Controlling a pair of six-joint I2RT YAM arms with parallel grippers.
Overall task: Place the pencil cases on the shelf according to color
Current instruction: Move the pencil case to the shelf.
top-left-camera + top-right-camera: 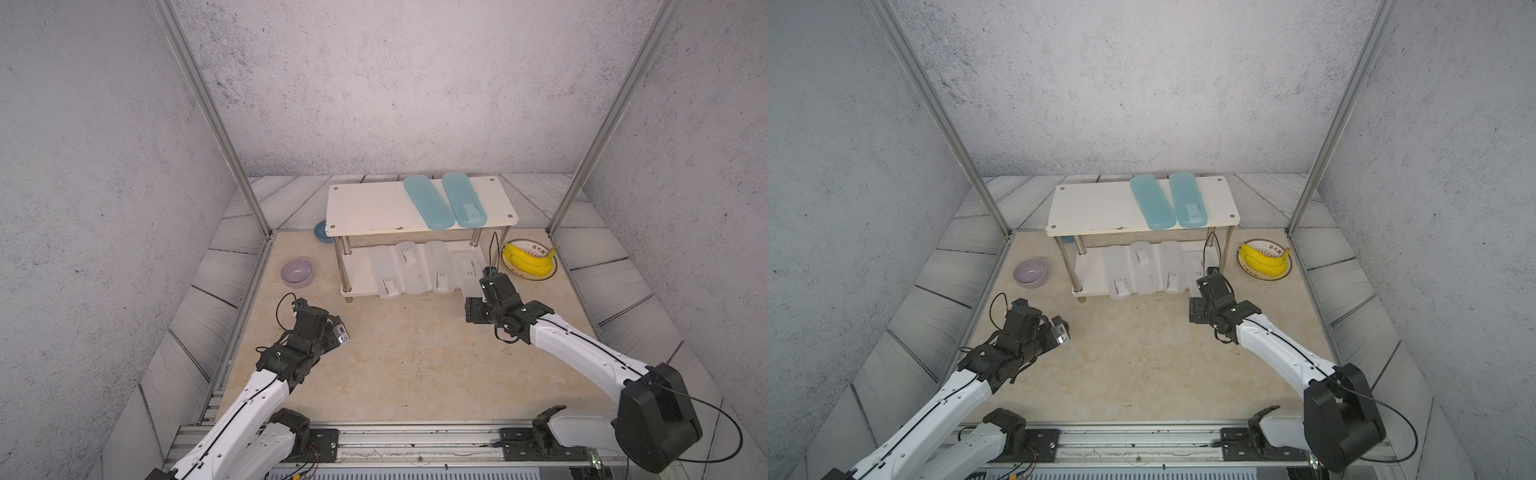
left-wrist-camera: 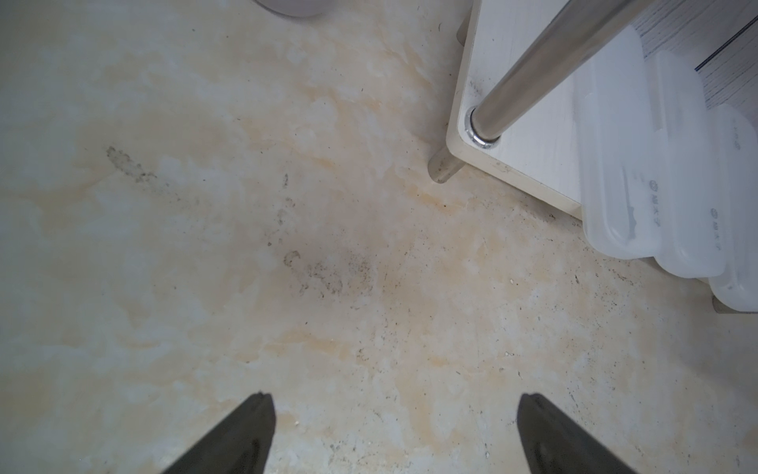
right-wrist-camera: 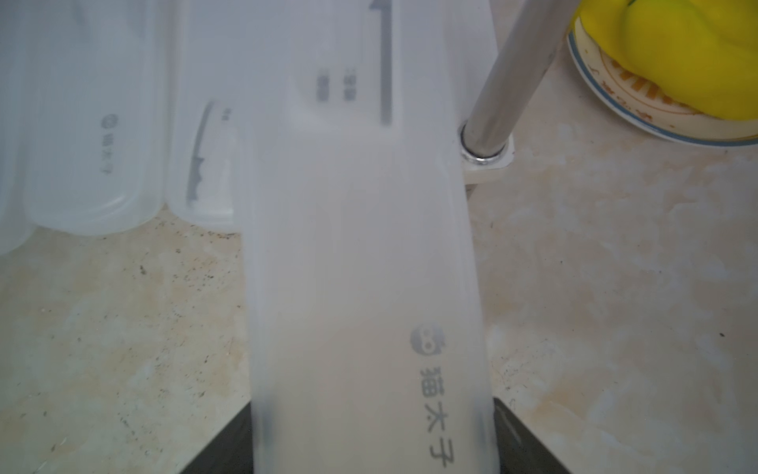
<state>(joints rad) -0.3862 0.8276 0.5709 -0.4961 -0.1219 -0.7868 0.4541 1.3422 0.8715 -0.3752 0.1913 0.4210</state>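
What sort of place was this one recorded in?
Probably a lab robot cell dressed as a room: aluminium frame posts against textured wall panels, left arm and right arm mounted on a base rail, and a small staged shelf.

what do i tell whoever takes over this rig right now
Left gripper: open, empty, over bare tabletop.
Right gripper: shut on the fourth frosted white pencil case, whose far end reaches onto the lower board beside a chrome leg.
Done: two teal-blue pencil cases lie side by side on the upper board; three frosted white pencil cases lie on the lower board.
Left: probably slide the held case further in, release, draw back.
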